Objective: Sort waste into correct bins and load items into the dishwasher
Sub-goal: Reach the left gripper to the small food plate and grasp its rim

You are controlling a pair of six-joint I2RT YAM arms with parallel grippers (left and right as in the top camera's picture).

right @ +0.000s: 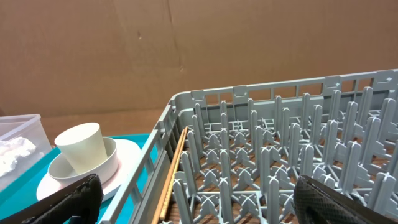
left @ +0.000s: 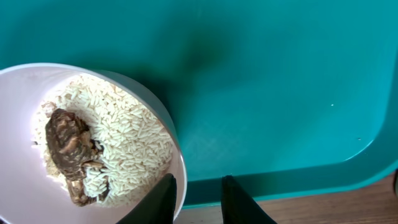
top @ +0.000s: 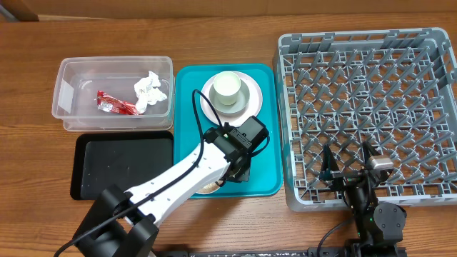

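A small white bowl [left: 18, 186] of rice [left: 124, 137] with brown bits [left: 68, 146] lies at the front of the teal tray [left: 280, 74]. My left gripper [left: 198, 179] straddles its rim, one finger over the dish and the other outside. The jaws are narrowly open, with tray showing between the rim and the outer finger. From overhead, the left gripper [top: 239, 168] covers most of that bowl. A cup [top: 227, 87] stands in a bowl [top: 245, 91] on a large plate [top: 207, 103]. My right gripper [top: 348, 168] hangs wide open over the grey dish rack [top: 357, 39].
The clear tub [top: 68, 93] holds a crumpled napkin [top: 148, 91] and a red sachet [top: 114, 106]. A black tray [top: 121, 164] lies in front of it. Two thin wooden sticks lie along the rack's left wall [right: 155, 149].
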